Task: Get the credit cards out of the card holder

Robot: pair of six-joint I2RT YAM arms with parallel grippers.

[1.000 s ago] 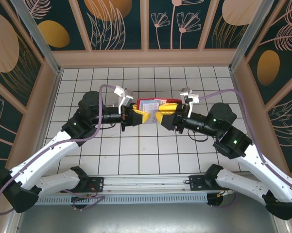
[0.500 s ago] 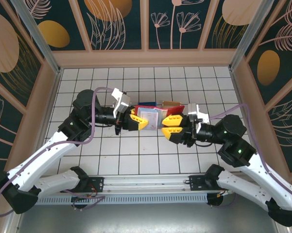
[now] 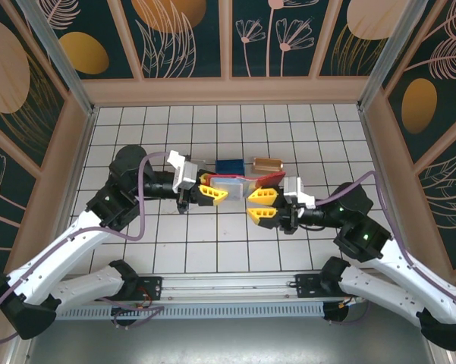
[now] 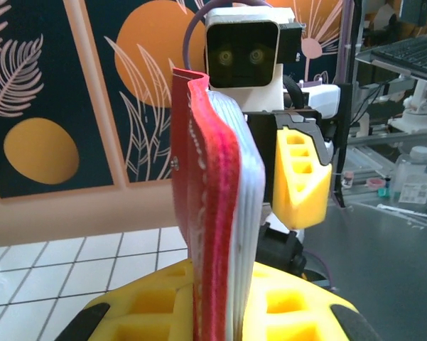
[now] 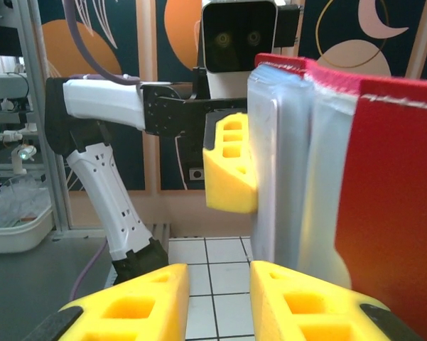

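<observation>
The red card holder (image 4: 213, 213) stands on edge between the yellow fingers of my left gripper (image 4: 217, 305), which is shut on it. From above, the left gripper (image 3: 212, 189) holds the holder's pale pocket side (image 3: 232, 185), and the red cover (image 3: 270, 178) trails right. My right gripper (image 3: 259, 205) is open just right of the pockets. In the right wrist view its gap (image 5: 217, 298) holds only floor tiles. The greyish pockets (image 5: 284, 163) and red cover (image 5: 391, 199) rise beside its right finger. I cannot pick out the credit cards from the pockets.
A blue block (image 3: 229, 165) and a copper block (image 3: 265, 161) lie on the tiled floor just behind the holder. Wooden walls (image 3: 228, 91) enclose the floor on three sides. The arms' bases sit along the metal rail (image 3: 228, 292) at the near edge.
Both grippers have drawn toward the near edge, the left still carrying the holder. The right gripper came off the holder and dropped lower. The blue and copper blocks are now uncovered.
</observation>
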